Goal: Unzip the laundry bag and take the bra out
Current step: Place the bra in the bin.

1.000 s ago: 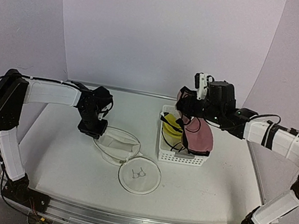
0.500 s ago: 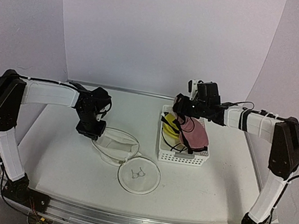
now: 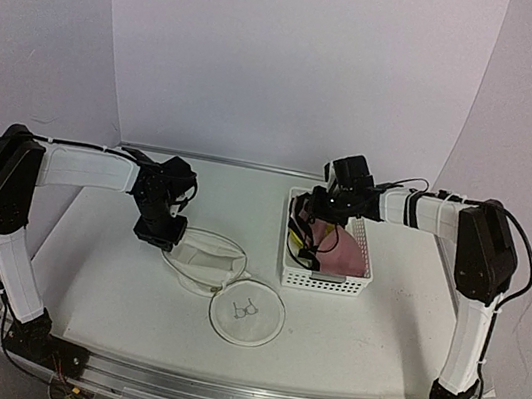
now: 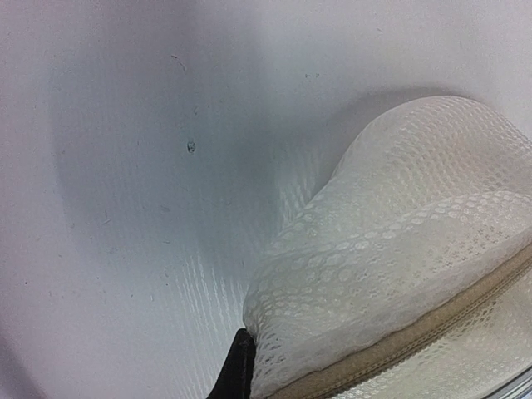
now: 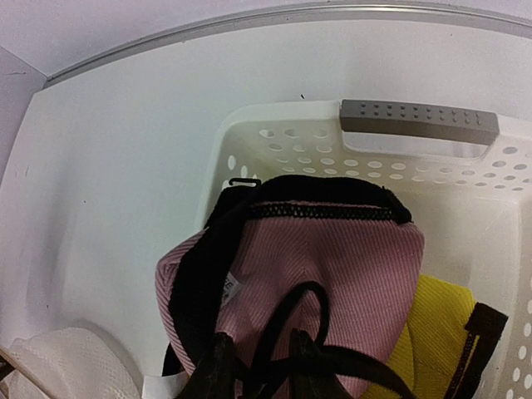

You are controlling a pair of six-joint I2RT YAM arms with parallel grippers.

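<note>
Standing a little apart, the fingers (image 5: 218,370) of the right gripper (image 5: 259,366) straddle a thin black strap (image 5: 281,309) without clamping it. That strap belongs to the bra (image 5: 332,266), a pink and black bundle lying inside the white perforated basket (image 5: 420,125). The basket stands right of the middle of the table (image 3: 102,275), toward its far edge. The left gripper (image 3: 162,231) is closed, apparently pinching the mesh rim of the laundry bag (image 3: 206,256), which lies left of the middle. Its zip is undone and its round face (image 3: 248,311) is folded out toward the near edge. Nothing shows inside the bag. Risks, as judged: the looped strap may catch on a rising finger and drag the bra back over the basket wall; a pull by the left arm would slide the light bag across the surface.
</note>
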